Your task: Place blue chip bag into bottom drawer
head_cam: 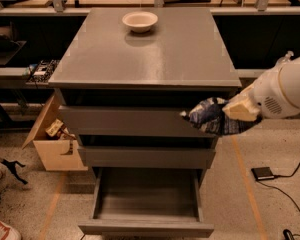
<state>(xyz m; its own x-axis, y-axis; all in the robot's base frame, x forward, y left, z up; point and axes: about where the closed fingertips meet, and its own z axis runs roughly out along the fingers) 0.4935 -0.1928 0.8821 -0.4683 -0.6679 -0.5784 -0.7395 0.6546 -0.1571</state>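
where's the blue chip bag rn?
Camera view, right side: the blue chip bag hangs in the gripper, in front of the top drawer at its right end, above the open bottom drawer.

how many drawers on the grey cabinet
3: top drawer under the cabinet top, middle drawer below it, bottom drawer lowest and pulled out. The gripper holds the blue chip bag in front of the top drawer's right end.

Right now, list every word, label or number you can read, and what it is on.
None can be read.
The blue chip bag, held by the gripper in front of the top drawer: white markings, too blurred to read.
Contents of the cardboard box: too small to read.
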